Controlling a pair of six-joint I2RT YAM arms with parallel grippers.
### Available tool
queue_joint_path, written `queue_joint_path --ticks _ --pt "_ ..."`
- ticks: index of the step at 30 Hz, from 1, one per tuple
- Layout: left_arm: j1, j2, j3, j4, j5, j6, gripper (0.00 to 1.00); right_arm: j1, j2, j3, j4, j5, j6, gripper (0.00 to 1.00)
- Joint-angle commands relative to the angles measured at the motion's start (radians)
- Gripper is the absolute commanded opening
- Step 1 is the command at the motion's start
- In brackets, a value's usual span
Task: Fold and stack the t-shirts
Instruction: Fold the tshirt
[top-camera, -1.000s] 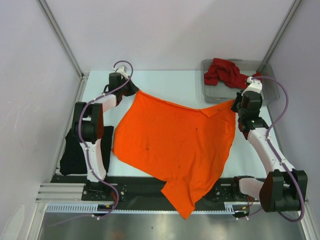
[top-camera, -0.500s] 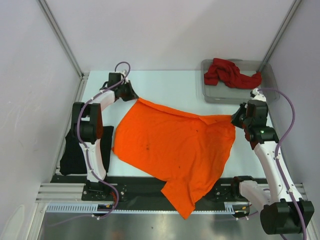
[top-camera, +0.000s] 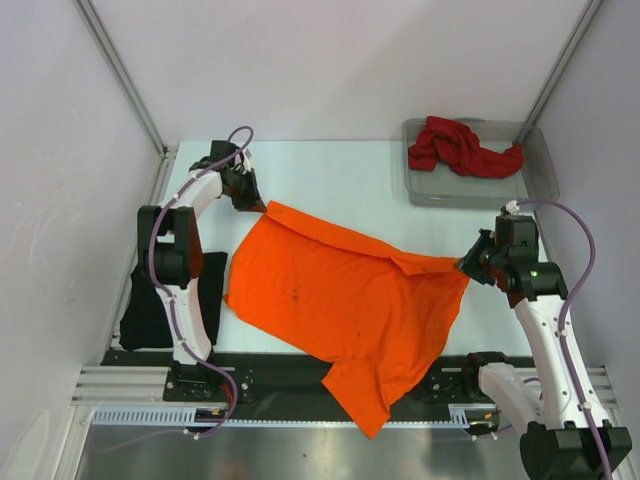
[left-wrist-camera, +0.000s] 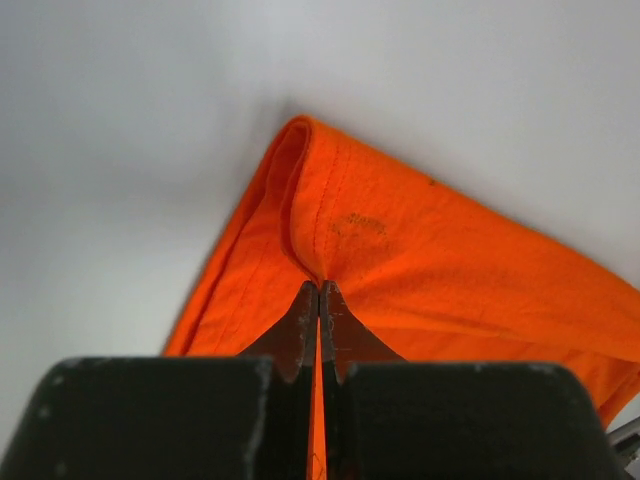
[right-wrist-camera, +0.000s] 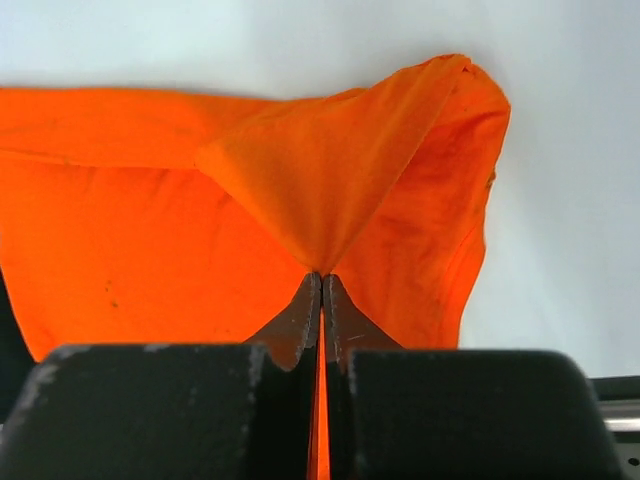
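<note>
The bright orange t-shirt (top-camera: 350, 300) lies spread on the white table, its lower end hanging over the near edge. My left gripper (top-camera: 258, 205) is shut on its far left corner (left-wrist-camera: 330, 230). My right gripper (top-camera: 466, 265) is shut on its right corner (right-wrist-camera: 330, 190), which folds over the cloth. The dark red t-shirt (top-camera: 460, 147) lies crumpled in the grey plastic tray (top-camera: 540, 180) at the back right. The black t-shirt (top-camera: 150, 300) lies at the left, partly hidden by the left arm.
The tray stands at the back right corner. Metal frame posts (top-camera: 120, 70) rise at the back corners. A black rail (top-camera: 290, 385) runs along the near table edge under the hanging shirt.
Both grippers have pulled their corners of the orange shirt toward the near side. The shirt's far edge has come down and inward, and the right corner now folds over the cloth.
</note>
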Motion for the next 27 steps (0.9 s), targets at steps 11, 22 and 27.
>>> queue_joint_path --ticks 11,22,27 --pt "0.01 -0.079 -0.048 -0.129 -0.062 0.106 0.0 0.0 -0.109 -0.12 -0.158 -0.037 0.056 0.0" --pt "0.012 -0.091 -0.038 -0.142 -0.09 0.118 0.0 0.0 -0.154 -0.15 -0.198 -0.066 0.102 0.0" --pt "0.012 -0.081 -0.038 -0.133 -0.113 0.126 0.0 0.0 -0.162 -0.147 -0.214 -0.071 0.125 0.0"
